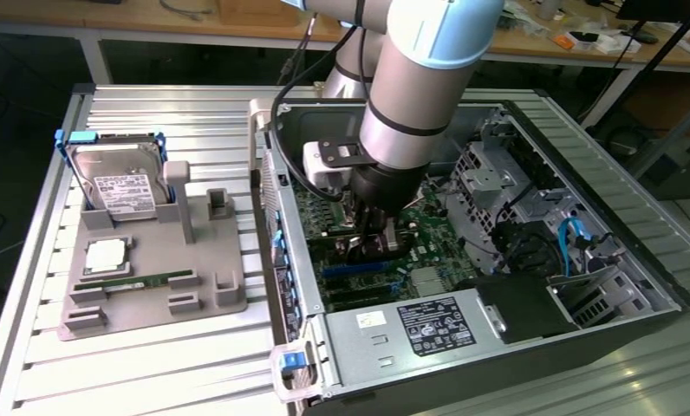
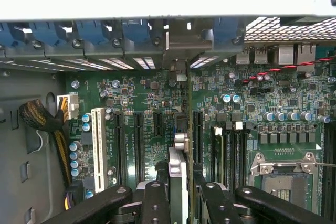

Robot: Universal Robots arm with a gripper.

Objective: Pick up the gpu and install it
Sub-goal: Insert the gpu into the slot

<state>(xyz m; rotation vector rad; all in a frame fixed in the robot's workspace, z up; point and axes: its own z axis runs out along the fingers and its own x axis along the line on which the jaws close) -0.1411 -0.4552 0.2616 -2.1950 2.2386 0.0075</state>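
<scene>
Inside the open black computer case (image 1: 576, 260), the pincer (image 2: 181, 192) grips the thin green gpu card (image 2: 178, 166) edge-on, upright over the green motherboard (image 2: 142, 93), silver bracket toward the case wall at twelve o'clock.

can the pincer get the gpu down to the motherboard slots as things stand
Probably yes: the pincer grips the thin green-board gpu edge-on above the black slots of the green motherboard, inside the open case, with nothing visible between.
</scene>
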